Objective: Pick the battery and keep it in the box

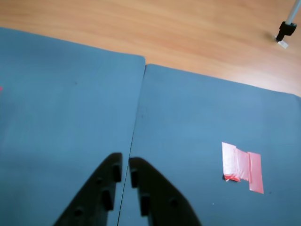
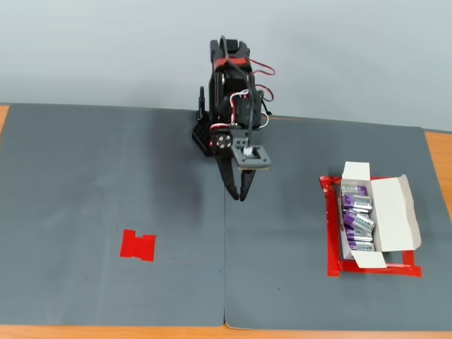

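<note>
Looking down from the wrist view, the claw (image 1: 125,165) hangs with its two dark fingers pressed nearly together and nothing between them, directly over the seam joining two blue-grey mats (image 1: 70,117). To the right lies a red tape patch (image 1: 242,167), bare of any cell. Beyond the far edge of the mats runs the orange wooden counter (image 1: 188,33), where a small black stand foot (image 1: 285,32) rests at the far right.

Fixed view: the arm (image 2: 229,106) stands at the far middle of the mats, claw (image 2: 240,192) pointing down, empty, well apart from both marks. At the right, the box (image 2: 392,212) sits open inside a red tape border (image 2: 330,233), and several purple-ended batteries (image 2: 357,219) lie in a row within it. At the left, the red tape patch (image 2: 138,245) holds nothing, and no loose cell shows on the mats. By this evidence no cell is being carried, the arm still moving. A plain pale wall (image 2: 106,49) closes the scene.
</note>
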Robot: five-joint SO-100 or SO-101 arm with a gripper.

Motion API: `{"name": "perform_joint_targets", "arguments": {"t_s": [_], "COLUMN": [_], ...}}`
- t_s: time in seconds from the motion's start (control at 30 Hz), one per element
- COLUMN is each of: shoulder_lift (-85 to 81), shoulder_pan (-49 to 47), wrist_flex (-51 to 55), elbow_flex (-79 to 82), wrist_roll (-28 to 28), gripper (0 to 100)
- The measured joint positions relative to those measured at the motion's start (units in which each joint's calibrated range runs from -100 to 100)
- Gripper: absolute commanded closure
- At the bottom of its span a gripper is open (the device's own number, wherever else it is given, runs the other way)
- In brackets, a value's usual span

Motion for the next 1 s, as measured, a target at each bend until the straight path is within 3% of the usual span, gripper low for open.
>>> {"name": "perform_joint_targets", "arguments": {"t_s": [0.4, 1.0], "shoulder_lift": [-16.4, -17.2], "shoulder_pan": [3.3, 3.3], "wrist_flex": [0.0, 4.9], "elbow_flex": [18.3, 25.3], "wrist_roll": [0.0, 0.0], "gripper": [98, 98]}}
